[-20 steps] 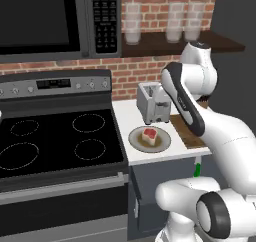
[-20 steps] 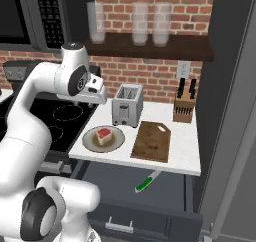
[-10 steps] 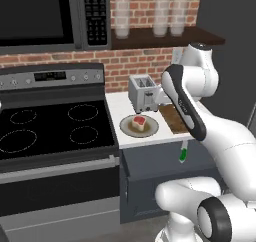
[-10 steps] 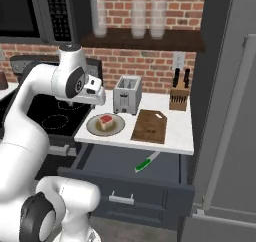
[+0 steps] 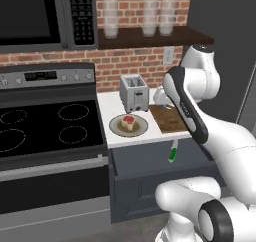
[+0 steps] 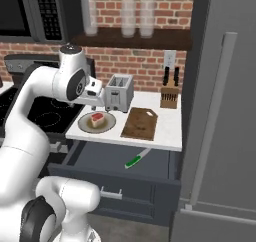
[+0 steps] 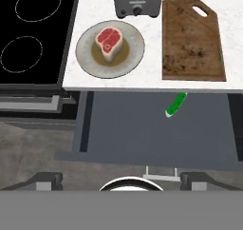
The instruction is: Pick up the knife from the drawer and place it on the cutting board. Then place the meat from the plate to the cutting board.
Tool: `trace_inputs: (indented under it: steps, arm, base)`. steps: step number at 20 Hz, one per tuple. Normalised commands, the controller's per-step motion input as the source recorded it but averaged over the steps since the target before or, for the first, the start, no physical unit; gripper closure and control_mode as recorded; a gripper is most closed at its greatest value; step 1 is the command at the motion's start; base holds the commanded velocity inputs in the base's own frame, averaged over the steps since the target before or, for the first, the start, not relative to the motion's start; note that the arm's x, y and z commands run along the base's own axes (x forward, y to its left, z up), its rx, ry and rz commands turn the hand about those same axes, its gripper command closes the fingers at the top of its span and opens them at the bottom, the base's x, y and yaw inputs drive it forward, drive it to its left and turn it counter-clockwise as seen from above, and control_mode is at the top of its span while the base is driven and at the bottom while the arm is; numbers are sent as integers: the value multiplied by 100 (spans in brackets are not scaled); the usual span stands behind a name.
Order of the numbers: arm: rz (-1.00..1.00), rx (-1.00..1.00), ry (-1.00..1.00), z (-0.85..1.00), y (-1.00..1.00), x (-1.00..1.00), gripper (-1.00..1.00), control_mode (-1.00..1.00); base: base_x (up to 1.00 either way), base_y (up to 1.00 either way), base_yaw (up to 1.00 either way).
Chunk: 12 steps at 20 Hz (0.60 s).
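Note:
The knife [image 7: 175, 105] with its green handle lies in the open grey-blue drawer [image 7: 142, 134], its blade end tucked under the counter lip; it also shows as knife [image 6: 137, 158] and knife [image 5: 172, 153]. On the counter above sits the brown cutting board [image 7: 192, 41] [image 6: 140, 123], bare. Left of it the plate [image 7: 85, 53] [image 6: 107, 126] carries the red-pink meat [image 7: 109, 41] [image 6: 97, 118]. My gripper [image 7: 121, 179] [image 6: 95, 97] hangs high over the counter, looking down, open, with nothing between its fingers.
A silver toaster [image 6: 119, 92] stands behind the plate, and a slanted knife block [image 6: 170, 93] at the back right. The black stove [image 5: 45, 131] adjoins the counter on the left, a tall grey fridge [image 6: 225, 111] on the right. The drawer front [image 6: 120, 196] juts toward me.
The whole picture has slid left and the scene sits a little higher, so the base has driven. The arm keeps its pose; knife, meat and board lie as before.

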Motion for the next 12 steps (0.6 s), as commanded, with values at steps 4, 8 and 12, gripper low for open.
trace_inputs:
  steps: [4, 8, 12]
  arm:
    - [0, 0, 0, 0, 0, 0, -100, 100]
    - [0, 0, 0, 0, 0, 0, -100, 100]
    - [0, 0, 0, 0, 0, 0, -100, 100]
  base:
    - [-18, -28, -2]
    - [-30, -30, -5]
    - [-36, -10, -2]
